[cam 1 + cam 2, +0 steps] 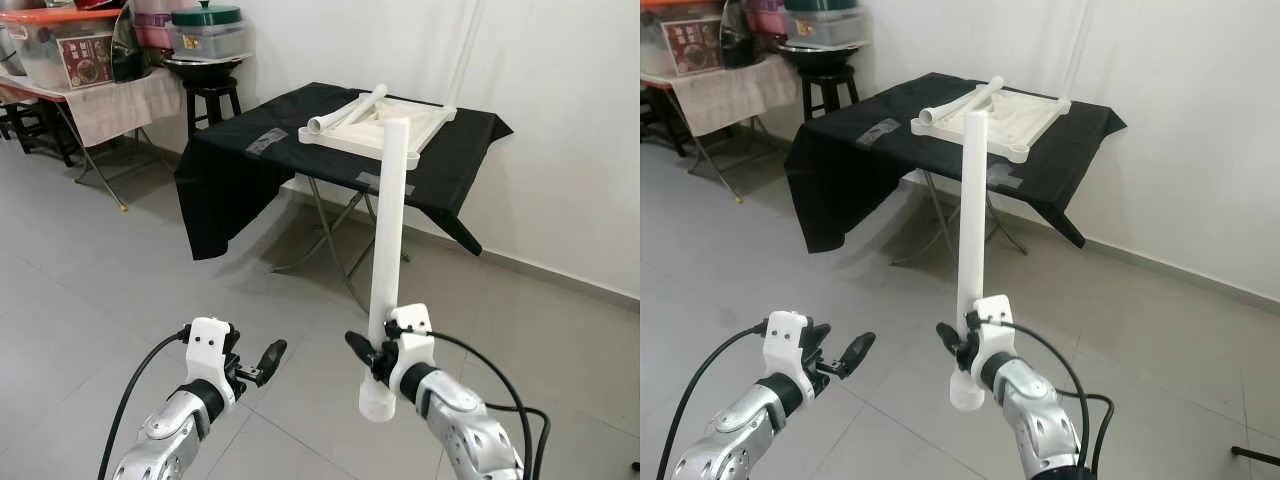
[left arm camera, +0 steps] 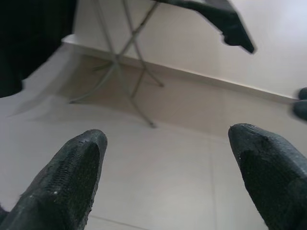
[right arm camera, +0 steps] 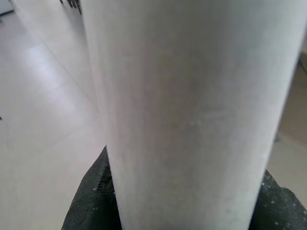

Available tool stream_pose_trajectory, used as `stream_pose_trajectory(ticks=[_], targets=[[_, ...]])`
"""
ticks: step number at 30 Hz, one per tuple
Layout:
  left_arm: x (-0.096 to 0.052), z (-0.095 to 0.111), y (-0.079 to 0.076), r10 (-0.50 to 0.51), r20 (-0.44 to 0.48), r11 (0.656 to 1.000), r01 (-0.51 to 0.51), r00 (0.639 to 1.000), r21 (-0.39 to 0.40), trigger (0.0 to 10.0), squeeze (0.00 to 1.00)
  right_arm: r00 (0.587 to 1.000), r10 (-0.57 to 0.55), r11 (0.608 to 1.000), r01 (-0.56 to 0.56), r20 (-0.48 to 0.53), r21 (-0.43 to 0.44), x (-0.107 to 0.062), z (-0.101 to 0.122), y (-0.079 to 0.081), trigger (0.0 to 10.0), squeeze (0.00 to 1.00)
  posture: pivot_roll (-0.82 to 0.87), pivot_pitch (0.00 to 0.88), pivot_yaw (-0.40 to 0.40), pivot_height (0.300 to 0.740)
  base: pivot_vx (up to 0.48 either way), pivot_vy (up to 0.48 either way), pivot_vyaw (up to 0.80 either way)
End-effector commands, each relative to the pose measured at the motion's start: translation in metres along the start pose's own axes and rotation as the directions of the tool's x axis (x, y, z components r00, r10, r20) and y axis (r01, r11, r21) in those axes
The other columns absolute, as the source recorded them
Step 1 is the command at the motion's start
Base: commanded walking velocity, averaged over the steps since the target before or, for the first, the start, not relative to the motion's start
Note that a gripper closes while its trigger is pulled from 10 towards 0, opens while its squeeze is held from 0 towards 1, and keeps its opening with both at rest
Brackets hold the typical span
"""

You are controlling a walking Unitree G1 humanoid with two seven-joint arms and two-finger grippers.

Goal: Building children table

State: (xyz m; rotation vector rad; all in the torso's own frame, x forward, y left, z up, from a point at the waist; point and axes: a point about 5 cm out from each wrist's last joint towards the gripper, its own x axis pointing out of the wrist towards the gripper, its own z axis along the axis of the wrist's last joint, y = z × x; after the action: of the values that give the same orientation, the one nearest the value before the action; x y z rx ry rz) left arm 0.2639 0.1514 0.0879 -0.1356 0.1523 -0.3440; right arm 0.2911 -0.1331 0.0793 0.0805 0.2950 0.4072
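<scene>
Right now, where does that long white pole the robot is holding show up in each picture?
Left eye view: white pole upright, centre-right, in the right gripper.
Right eye view: pole upright at centre.
Left wrist view: absent.
Right wrist view: pole close-up.
Shared landmark: black-covered table.

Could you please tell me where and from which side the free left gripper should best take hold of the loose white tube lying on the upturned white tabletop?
Probably at the loose white tube near its open end, which overhangs the near-left corner of the upturned white tabletop. The left gripper, jaws open, could come from above with the jaws across the tube's width, since the round shaft lies slanted on the panel.
</scene>
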Motion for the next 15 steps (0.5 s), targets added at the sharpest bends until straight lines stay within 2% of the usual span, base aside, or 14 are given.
stream_pose_trajectory(ticks=[1, 2, 3, 15], targets=[[-0.0024, -0.0045, 0.0033, 0.03, -0.009, 1.0, -0.03, 1.0, 0.005, 10.0, 0.0, 1.0, -0.003, 1.0, 0.003, 0.025, -0.007, 0.0009, 0.0038, 0.0005, 0.0, 0.0, -0.08, 0.0, -0.055, 0.74, 0.0, 0.0, 0.0], [-0.0029, -0.0055, 0.0056, 0.048, -0.007, 0.999, -0.048, 0.999, 0.006, 10.0, 0.0, 0.999, -0.003, 1.0, 0.003, 0.032, -0.006, 0.0014, 0.0047, 0.0003, 0.0, 0.0, -0.07, 0.0, -0.054, 0.74, 0.0, 0.0, 0.0], [-0.0031, -0.0061, 0.0074, 0.063, -0.007, 0.998, -0.063, 0.998, 0.008, 10.0, 0.0, 0.999, -0.012, 1.0, 0.012, 0.037, -0.001, 0.0023, 0.0054, -0.0004, 10.0, 0.0, -0.07, 0.0, -0.055, 0.74, 0.0, 0.0, 0.0], [-0.0014, -0.0064, 0.0129, 0.114, 0.005, 0.993, -0.114, 0.993, 0.014, 10.0, 0.0, 0.997, -0.047, 0.999, 0.046, 0.059, 0.015, 0.0038, 0.0074, -0.0019, 10.0, 0.0, -0.07, 0.0, -0.048, 0.74, 0.0, 0.0, 0.0]])
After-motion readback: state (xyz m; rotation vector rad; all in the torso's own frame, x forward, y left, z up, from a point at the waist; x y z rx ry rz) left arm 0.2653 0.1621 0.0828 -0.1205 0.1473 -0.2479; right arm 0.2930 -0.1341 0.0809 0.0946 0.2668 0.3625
